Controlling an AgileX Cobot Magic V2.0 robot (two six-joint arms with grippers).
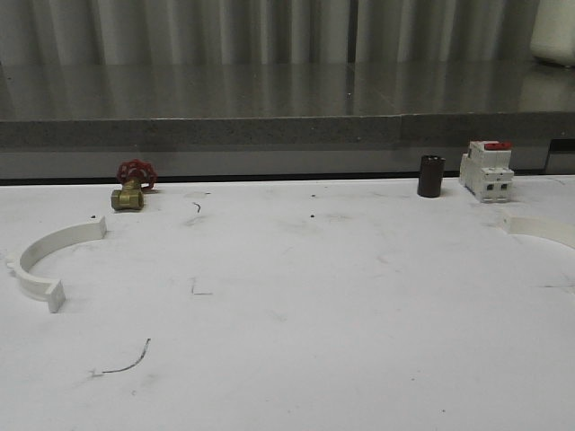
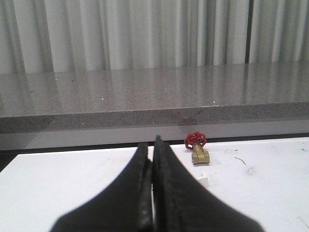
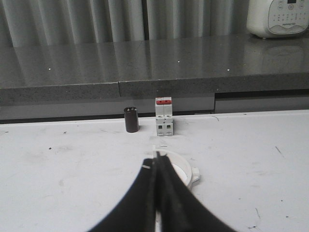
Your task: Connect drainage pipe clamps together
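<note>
I have not begun connecting — both clamp halves, left clamp (image 1: 45, 260) and right clamp (image 1: 544, 230), lie well apart on the worktop (image 1: 296, 305). Left fingers (image 2: 153, 193) and right fingers (image 3: 157, 193) sit together, empty; next, open one over the half nearest it.

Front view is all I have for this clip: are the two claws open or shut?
Observer: The left wrist view has the left claw shut, with nothing visible in it.
Operator: And the other one?
Observer: The right claw is shut too, and holds nothing.
Operator: The right clamp half is cut off by my frame edge. Where does it sit relative to that claw?
Observer: In the right wrist view it lies just beyond the claw's tips, untouched. Its mid-arc nub shows, and the claw hides its near part.
</note>
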